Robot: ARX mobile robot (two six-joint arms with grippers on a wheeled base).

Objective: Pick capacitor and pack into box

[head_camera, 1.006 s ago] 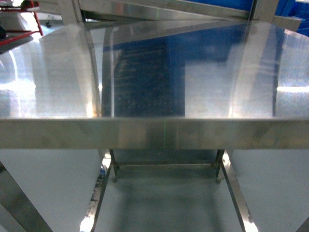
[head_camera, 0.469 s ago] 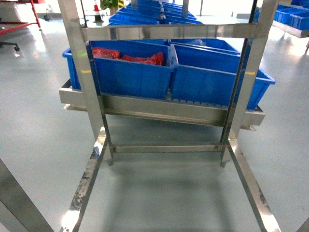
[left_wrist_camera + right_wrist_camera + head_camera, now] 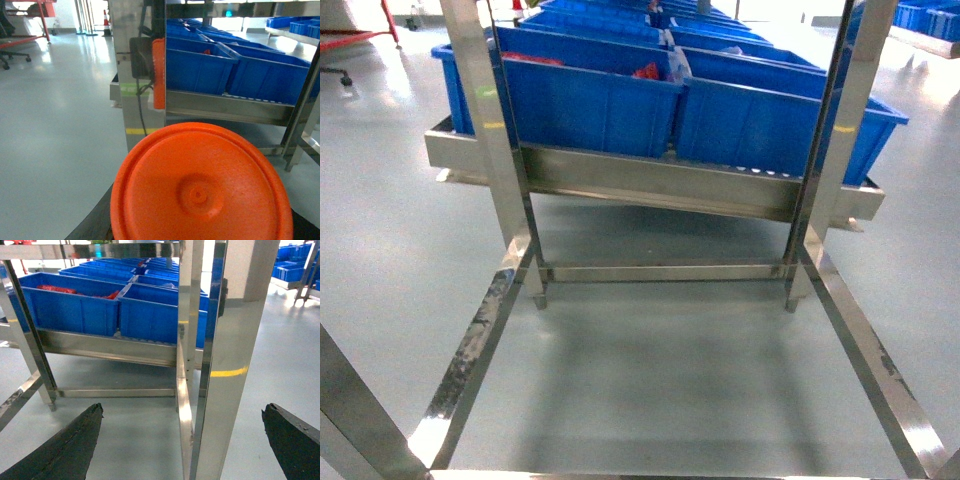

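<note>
- Right gripper (image 3: 182,440): its two dark, rough-surfaced fingers (image 3: 60,447) sit at the lower left and lower right corners of the right wrist view, spread wide with nothing between them but floor and a steel post (image 3: 230,360)
- Left gripper: only parts of its dark fingers show; the left wrist view is filled low down by a round orange disc (image 3: 200,185), matte plastic with a raised rim and a small central boss, held between those jaws
- Past the disc stands a brushed steel upright (image 3: 137,70) carrying a black block with a cable and an orange rounded bar (image 3: 158,75)
- Frame (image 3: 665,272): square-section stainless tube, shiny and mirror-like, scuffed along the floor-level rails; two uprights and a low cross bar face the head camera
- Shelf (image 3: 650,185): a shallow steel tray at mid height, far side of the frame, holding the bins
- Bins (image 3: 590,100): blue moulded plastic, rectangular with rolled rims, set side by side in rows running away; red material (image 3: 645,72) shows in the left ones
- Floor (image 3: 650,370): smooth, glossy grey-green, with soft reflections
- The box shows in no view; the capacitor is the orange disc in the left gripper
- Against half a second ago the head view has tipped further down: the bins and shelf sit higher in the picture, the top cross bar has left the view, and more of the floor rails shows. A second ago a shiny steel tabletop filled that view
</note>
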